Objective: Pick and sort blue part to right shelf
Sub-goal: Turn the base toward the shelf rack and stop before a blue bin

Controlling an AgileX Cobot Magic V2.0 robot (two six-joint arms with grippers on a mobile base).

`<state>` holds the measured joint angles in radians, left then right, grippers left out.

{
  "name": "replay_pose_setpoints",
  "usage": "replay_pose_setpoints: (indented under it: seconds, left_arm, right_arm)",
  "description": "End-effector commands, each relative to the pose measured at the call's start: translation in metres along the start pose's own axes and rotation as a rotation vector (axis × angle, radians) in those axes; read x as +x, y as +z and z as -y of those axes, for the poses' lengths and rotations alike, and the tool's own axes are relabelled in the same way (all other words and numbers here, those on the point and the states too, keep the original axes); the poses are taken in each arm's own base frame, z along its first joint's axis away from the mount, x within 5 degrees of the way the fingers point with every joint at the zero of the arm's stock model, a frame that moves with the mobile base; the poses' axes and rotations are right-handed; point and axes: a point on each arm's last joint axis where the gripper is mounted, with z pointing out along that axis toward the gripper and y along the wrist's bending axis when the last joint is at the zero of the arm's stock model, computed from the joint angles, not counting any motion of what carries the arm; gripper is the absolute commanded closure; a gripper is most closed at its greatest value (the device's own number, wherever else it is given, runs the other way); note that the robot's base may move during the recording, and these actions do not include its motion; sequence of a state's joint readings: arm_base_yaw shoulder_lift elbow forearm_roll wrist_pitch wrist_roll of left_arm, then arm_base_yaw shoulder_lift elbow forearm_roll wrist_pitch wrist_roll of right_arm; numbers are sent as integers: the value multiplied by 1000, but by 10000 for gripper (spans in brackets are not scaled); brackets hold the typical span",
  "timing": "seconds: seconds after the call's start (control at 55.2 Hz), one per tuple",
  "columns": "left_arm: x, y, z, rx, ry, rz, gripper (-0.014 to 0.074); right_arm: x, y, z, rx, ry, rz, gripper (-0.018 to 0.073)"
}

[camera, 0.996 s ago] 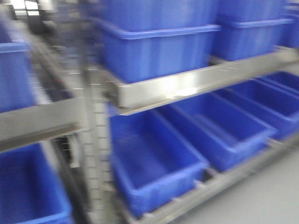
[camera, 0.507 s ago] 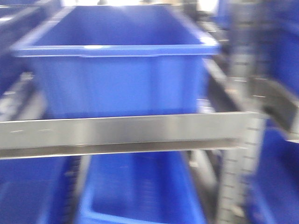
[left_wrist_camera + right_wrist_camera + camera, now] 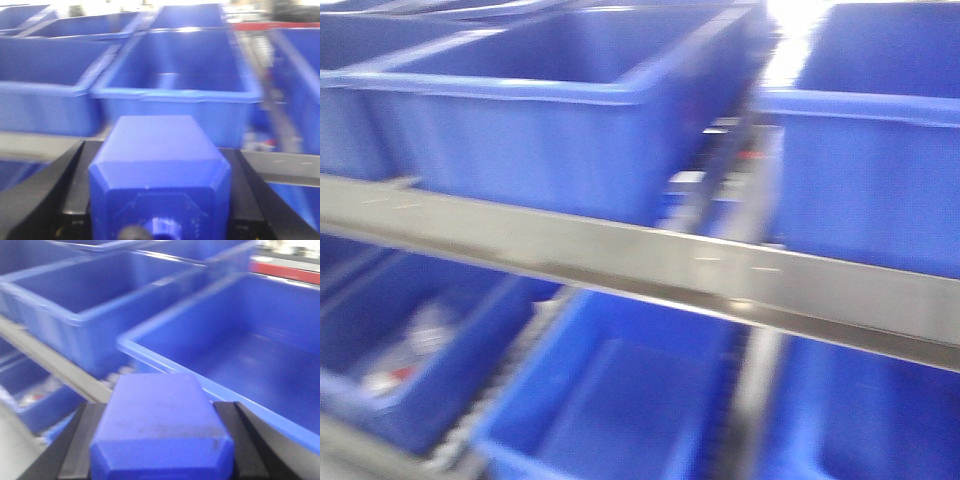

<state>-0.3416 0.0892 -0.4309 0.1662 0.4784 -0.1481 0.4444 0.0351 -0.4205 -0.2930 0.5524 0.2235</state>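
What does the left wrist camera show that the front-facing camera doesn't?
Only the left wrist view: the blue finger piece on the black mount of the left gripper, at the bottom of the frame. Only the front-facing view: a look down into the lower tier, where one lower crate holds blurred pale and red items. Both: large blue upper crates behind the brushed steel front rail.

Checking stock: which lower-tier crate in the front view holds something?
The lower-left crate: blurry pale and red items lie inside; its neighbour looks empty.
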Motion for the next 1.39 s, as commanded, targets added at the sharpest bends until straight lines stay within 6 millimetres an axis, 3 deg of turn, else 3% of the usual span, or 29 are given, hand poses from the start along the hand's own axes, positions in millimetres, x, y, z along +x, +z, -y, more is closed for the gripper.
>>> replay_pose_setpoints:
  seconds: [0.0, 1.377]
  left_arm:
    - [-17, -2, 1, 15, 1, 109, 296]
    - [-17, -2, 1, 17, 1, 109, 296]
  right_arm:
    - [-17, -2, 0, -6, -23, 109, 404]
    - [-17, -2, 0, -6, -23, 109, 404]
